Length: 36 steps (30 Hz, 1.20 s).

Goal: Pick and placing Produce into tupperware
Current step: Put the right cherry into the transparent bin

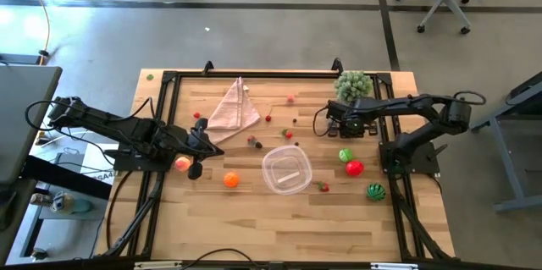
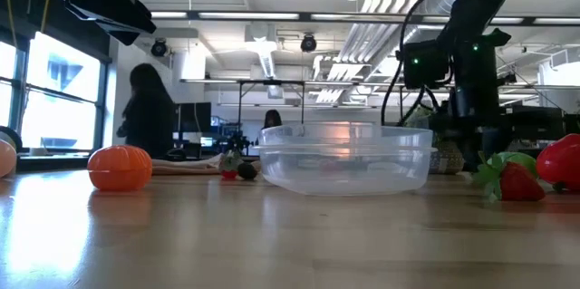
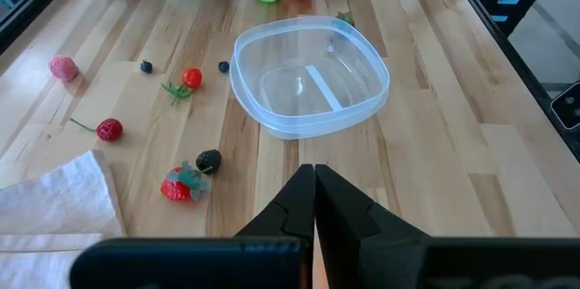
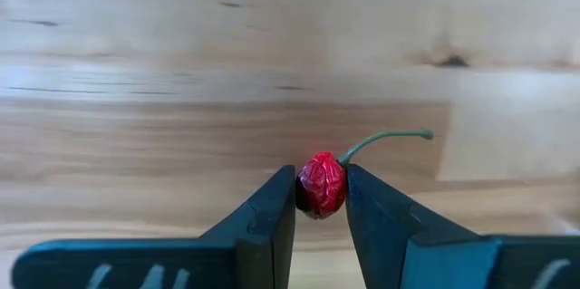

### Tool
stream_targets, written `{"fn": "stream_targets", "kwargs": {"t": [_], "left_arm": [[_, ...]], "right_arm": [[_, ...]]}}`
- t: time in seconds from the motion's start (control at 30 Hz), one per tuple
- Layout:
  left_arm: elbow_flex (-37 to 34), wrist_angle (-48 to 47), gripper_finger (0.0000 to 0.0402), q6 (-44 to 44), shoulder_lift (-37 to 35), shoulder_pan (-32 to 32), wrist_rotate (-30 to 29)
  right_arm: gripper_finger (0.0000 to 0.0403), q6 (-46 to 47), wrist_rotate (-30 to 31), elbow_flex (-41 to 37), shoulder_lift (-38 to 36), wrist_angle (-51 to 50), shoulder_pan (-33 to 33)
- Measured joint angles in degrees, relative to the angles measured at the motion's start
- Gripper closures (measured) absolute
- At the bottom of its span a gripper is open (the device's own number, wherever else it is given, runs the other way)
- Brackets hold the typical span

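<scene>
The clear tupperware (image 1: 286, 171) sits empty mid-table, also seen from the left wrist (image 3: 311, 76). My right gripper (image 4: 321, 187) is right of the table's centre (image 1: 326, 123), shut on a small red cherry. My left gripper (image 3: 314, 180) is shut on nothing, above the table left of the tub (image 1: 217, 151). The pink peach (image 1: 182, 164) lies by the left arm, the orange (image 1: 230, 180) near it. The green apple (image 1: 345, 155), red apple (image 1: 354, 168) and striped melon (image 1: 375, 191) rest right of the tub. Small berries (image 1: 269, 118) are scattered beyond it. My right gripper pinches the red cherry's body (image 4: 321, 183) between its two fingertips, one finger on each side. The green stem (image 4: 385, 137) sticks out free past one finger. Whether the cherry is lifted off the wood, I cannot tell.
A folded pink cloth (image 1: 233, 107) lies at the far left and a bushy pale-green plant (image 1: 354, 85) stands at the far right. A strawberry (image 1: 323, 187) lies right of the tub; another strawberry (image 3: 181, 185) and a dark berry (image 3: 208, 159) lie ahead of my left gripper. People show in the room behind (image 2: 149, 112).
</scene>
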Motion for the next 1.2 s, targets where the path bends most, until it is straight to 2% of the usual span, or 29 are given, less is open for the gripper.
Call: {"fn": "stream_targets", "kwargs": {"t": [0.23, 0.4, 0.7, 0.87, 1.07, 1.2], "left_arm": [[0.0, 0.0, 0.0401, 0.0, 0.0, 0.0, 0.0], [0.0, 0.0, 0.0401, 0.0, 0.0, 0.0, 0.0], [0.0, 0.0, 0.0401, 0.0, 0.0, 0.0, 0.0], [0.0, 0.0, 0.0401, 0.0, 0.0, 0.0, 0.0], [0.0, 0.0, 0.0401, 0.0, 0.0, 0.0, 0.0], [0.0, 0.0, 0.0401, 0.0, 0.0, 0.0, 0.0]], "right_arm": [[0.0319, -5.2, 0.0, 5.5, -2.2, 0.3, 0.7], [0.0319, -11.5, 0.0, 12.6, -3.9, 3.6, 4.3], [0.0318, -36.9, -3.0, 27.3, -4.1, 14.6, 17.2], [0.0318, -49.0, -2.9, 28.9, -4.0, 22.0, 24.8], [0.0318, -52.5, 4.4, 28.9, -0.5, 21.5, 31.4], [0.0318, -53.1, 4.9, 28.9, 6.6, 21.4, 32.7]]}}
